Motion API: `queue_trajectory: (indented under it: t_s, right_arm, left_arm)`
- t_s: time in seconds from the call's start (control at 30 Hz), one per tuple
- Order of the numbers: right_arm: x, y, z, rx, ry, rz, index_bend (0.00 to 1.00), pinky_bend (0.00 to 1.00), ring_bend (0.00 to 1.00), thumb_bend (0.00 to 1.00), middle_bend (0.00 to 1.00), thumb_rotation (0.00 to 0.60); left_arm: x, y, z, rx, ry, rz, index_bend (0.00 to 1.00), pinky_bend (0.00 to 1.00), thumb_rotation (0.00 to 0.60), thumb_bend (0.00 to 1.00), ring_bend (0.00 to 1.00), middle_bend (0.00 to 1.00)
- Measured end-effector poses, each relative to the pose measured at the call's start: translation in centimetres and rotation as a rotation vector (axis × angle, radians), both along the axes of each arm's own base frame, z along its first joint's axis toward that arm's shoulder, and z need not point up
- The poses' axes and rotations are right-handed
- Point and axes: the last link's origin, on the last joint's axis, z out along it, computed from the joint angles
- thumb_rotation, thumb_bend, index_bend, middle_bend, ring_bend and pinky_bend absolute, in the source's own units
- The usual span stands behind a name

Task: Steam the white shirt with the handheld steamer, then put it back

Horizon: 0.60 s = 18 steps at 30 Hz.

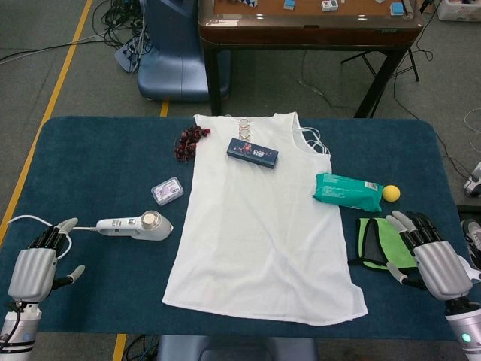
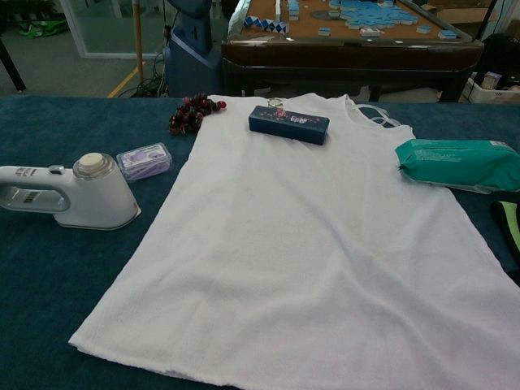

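A white sleeveless shirt (image 1: 259, 218) lies spread flat on the blue table (image 1: 98, 162), its neckline toward the far edge; the chest view shows the shirt (image 2: 317, 244) filling the middle. The white handheld steamer (image 1: 139, 225) stands upright to the left of the shirt, cord trailing left; in the chest view the steamer (image 2: 69, 195) sits at the left edge. My left hand (image 1: 41, 259) hovers open near the table's front left, just left of the steamer's handle, apart from it. My right hand (image 1: 432, 252) is open at the front right, holding nothing.
A dark blue box (image 1: 252, 153) lies on the shirt's upper part. A dark red bead bunch (image 1: 189, 141) and a small clear case (image 1: 167, 191) lie left of the shirt. A teal wipes pack (image 1: 347, 192), yellow ball (image 1: 391, 193) and green-black cloth (image 1: 374, 244) lie to the right.
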Motion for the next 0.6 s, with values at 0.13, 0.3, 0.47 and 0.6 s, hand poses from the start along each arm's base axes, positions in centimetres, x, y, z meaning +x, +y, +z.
queue_trajectory:
  t_s: [0.13, 0.3, 0.47, 0.6]
  right_arm:
    - [0.3, -0.2, 0.2, -0.003, -0.004, 0.013, 0.00, 0.00, 0.00, 0.30, 0.09, 0.600]
    - [0.9, -1.0, 1.0, -0.031, 0.007, 0.037, 0.00, 0.00, 0.00, 0.30, 0.09, 0.600]
    - [2.1, -1.8, 2.2, -0.058, 0.031, 0.073, 0.00, 0.00, 0.00, 0.29, 0.09, 0.600]
    - [2.7, -2.4, 2.7, -0.067, 0.051, 0.084, 0.00, 0.00, 0.00, 0.29, 0.09, 0.600]
  left_arm:
    - [0.1, 0.5, -0.1, 0.001, 0.010, 0.001, 0.12, 0.29, 0.600, 0.13, 0.16, 0.16]
    - [0.6, 1.9, -0.5, -0.029, 0.019, -0.014, 0.12, 0.29, 0.600, 0.13, 0.16, 0.16]
    - [1.2, 4.3, -1.4, -0.070, 0.037, -0.023, 0.13, 0.29, 0.600, 0.13, 0.16, 0.16]
    - [1.6, 6.1, -2.6, -0.111, 0.065, -0.014, 0.12, 0.29, 0.600, 0.13, 0.16, 0.16]
